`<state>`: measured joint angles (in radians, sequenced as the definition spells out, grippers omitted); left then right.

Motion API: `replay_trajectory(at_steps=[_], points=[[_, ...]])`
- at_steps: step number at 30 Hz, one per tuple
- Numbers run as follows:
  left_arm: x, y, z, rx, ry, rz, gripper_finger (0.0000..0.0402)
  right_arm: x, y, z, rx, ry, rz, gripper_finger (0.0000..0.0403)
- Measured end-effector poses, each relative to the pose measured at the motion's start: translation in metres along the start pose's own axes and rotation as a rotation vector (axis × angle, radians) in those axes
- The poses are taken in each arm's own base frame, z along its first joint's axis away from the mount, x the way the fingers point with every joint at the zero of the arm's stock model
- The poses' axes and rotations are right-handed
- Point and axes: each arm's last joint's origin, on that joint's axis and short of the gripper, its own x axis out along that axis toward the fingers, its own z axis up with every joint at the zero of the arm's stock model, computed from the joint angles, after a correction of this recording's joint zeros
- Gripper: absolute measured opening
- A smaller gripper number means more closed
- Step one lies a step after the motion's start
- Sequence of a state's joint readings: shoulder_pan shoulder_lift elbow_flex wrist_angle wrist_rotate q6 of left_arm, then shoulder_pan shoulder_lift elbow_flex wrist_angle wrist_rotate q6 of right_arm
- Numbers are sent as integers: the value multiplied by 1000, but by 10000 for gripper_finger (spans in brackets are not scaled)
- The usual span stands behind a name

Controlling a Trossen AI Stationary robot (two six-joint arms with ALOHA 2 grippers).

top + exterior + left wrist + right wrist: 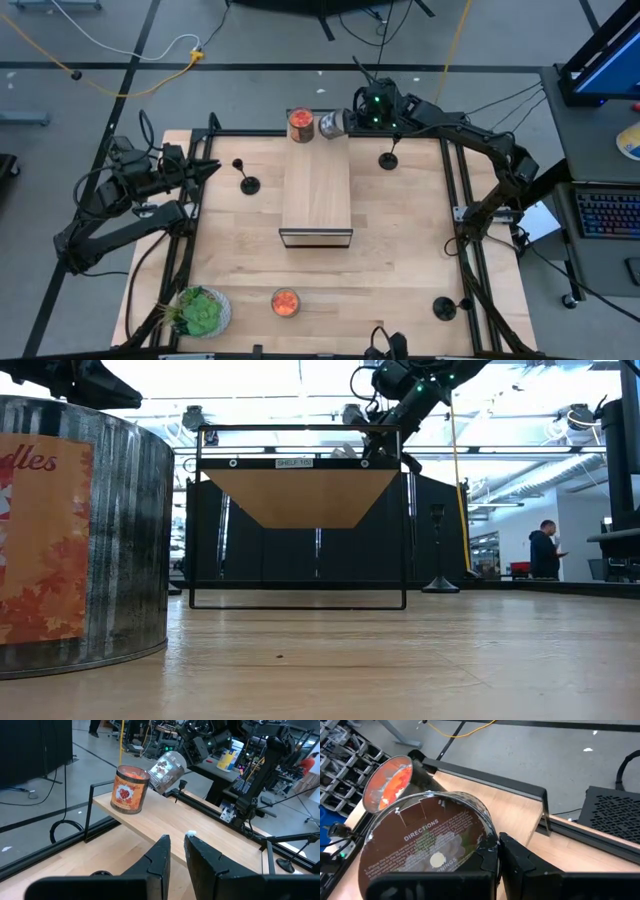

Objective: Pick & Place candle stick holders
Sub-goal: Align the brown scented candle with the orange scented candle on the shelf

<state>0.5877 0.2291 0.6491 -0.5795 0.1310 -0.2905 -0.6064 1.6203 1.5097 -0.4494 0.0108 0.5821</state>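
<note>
No holder (248, 182) is being moved: all three are standing on the table (400, 250) at nine, one and five o'clock. The silvery jar (331, 124) is being gripped, tilted, by the right gripper (352, 119) at twelve. The left gripper (205, 170), nearly closed and empty, is being held at nine.

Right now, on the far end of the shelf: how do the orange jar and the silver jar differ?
The orange jar stands upright on the wooden shelf; the silver jar is tipped on its side.
Orange jar stands free; silver jar is held by the right pincer.
Both are short round tins, side by side.

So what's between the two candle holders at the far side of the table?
In the high view, the wooden shelf lies between the left candle holder and the right candle holder, rising above the tabletop; nothing else sits in that stretch.
</note>
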Motion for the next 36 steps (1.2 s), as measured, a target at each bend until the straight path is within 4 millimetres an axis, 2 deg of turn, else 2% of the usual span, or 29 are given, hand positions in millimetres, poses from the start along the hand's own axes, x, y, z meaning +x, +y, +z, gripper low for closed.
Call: replay_trajectory(at_steps=[14, 30, 36], points=[[0, 0, 0, -1, 0, 0, 63, 0, -3, -5, 5, 52, -19, 0], [0, 0, 0, -7, 0, 0, 63, 0, -2, -3, -16, 33, -12, 0], [0, 0, 0, -7, 0, 0, 63, 0, -2, -3, -21, 33, -12, 14]])
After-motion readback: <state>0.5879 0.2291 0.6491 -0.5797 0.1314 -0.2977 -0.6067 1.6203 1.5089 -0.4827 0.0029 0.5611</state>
